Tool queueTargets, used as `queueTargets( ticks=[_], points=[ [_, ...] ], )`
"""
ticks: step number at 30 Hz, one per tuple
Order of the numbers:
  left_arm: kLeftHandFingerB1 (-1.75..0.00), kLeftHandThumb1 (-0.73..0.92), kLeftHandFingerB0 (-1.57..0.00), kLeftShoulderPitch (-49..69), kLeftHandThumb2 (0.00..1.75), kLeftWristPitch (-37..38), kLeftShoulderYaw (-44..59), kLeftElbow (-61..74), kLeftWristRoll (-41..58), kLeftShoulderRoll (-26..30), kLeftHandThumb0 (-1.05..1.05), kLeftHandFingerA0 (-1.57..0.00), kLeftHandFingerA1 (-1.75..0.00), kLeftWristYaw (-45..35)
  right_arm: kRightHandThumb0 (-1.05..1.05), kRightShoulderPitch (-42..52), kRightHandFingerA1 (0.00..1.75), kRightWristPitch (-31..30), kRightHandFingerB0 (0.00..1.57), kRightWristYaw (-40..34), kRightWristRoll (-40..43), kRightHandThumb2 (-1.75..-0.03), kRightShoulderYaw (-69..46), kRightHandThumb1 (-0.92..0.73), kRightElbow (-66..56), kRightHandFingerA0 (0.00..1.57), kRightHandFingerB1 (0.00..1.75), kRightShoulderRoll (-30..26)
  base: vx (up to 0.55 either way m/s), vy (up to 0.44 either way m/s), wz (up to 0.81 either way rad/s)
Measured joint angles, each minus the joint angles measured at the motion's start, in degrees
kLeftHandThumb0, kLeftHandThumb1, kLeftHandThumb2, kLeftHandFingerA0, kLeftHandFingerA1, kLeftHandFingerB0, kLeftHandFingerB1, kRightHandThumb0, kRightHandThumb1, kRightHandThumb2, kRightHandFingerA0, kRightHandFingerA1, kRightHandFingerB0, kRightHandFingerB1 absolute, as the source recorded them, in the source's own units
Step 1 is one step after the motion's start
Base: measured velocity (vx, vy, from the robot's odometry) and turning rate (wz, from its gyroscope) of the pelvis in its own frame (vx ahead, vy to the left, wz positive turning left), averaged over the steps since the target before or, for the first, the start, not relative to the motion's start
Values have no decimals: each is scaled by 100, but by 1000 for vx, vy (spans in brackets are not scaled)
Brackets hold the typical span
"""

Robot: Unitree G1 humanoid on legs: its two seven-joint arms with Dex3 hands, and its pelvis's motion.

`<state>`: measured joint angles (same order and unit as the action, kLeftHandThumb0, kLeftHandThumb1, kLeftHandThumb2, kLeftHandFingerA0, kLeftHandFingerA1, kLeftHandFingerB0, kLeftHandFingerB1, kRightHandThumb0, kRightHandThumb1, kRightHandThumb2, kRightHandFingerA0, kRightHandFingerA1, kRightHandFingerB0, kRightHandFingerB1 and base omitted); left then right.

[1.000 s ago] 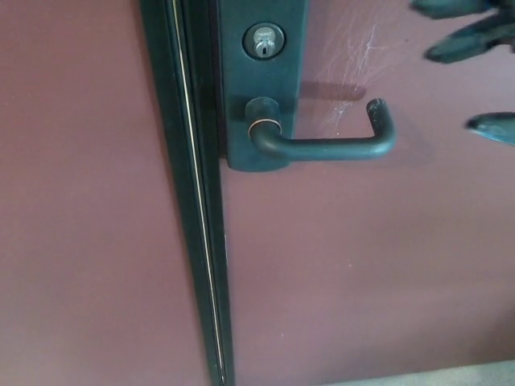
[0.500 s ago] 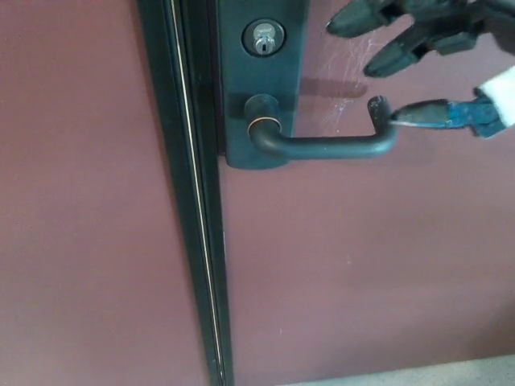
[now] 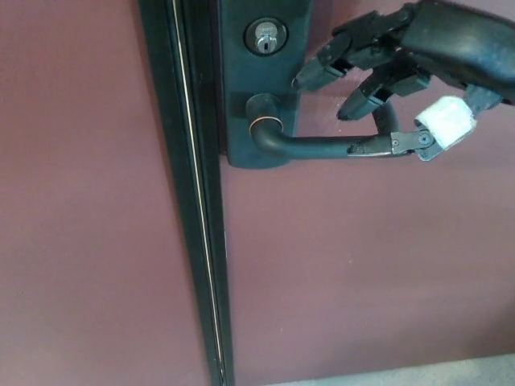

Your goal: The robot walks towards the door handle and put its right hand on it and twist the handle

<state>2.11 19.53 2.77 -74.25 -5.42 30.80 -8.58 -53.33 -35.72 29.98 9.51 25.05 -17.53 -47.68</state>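
Observation:
A dark lever door handle (image 3: pixel 314 146) sticks out to the right from a dark backplate (image 3: pixel 238 88) on the maroon door (image 3: pixel 362 265). My right hand (image 3: pixel 402 72) comes in from the upper right and hovers at the lever's upturned free end. Two fingers (image 3: pixel 326 71) spread above the lever, and the thumb, with a white patch near its base, lies along the lever's front near its tip. The hand is open and has not closed around the lever. My left hand is not in view.
A round silver keyhole (image 3: pixel 265 37) sits on the backplate above the handle. A dark vertical door frame strip (image 3: pixel 189 201) runs down left of the plate, with a maroon panel (image 3: pixel 72 201) beyond it. A sliver of light floor (image 3: pixel 451 374) shows at bottom right.
My right hand has moved left and down from the upper right edge onto the lever's end; its thumb now rests against the lever. The handle has not turned.

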Motion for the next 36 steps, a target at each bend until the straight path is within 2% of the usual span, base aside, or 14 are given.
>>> queueTargets(
  ticks=[23, 35, 36],
  points=[
    [-44, 51, -43, 133, 67, -2, -17, 11, -39, 13, -33, -50, -48, 1, -46, -144, 40, -409, 50, 688, -752, -55, -16, -52, 201, 53, 37, 360, 0, 0, 0],
    [-43, 51, -38, 80, 68, -2, -24, 12, -70, 22, -35, -45, -47, 7, -48, -775, 40, -399, 50, 1064, -1273, -55, 450, -52, 1104, 52, 37, 694, 0, 0, 0],
    [-36, 58, -41, 68, 58, -3, -23, 12, -71, 26, -28, -49, -40, 7, -48, -826, 40, -393, 50, 1100, -1321, -56, 486, -52, 1165, 52, 37, 718, 0, 0, 0]
  ],
)
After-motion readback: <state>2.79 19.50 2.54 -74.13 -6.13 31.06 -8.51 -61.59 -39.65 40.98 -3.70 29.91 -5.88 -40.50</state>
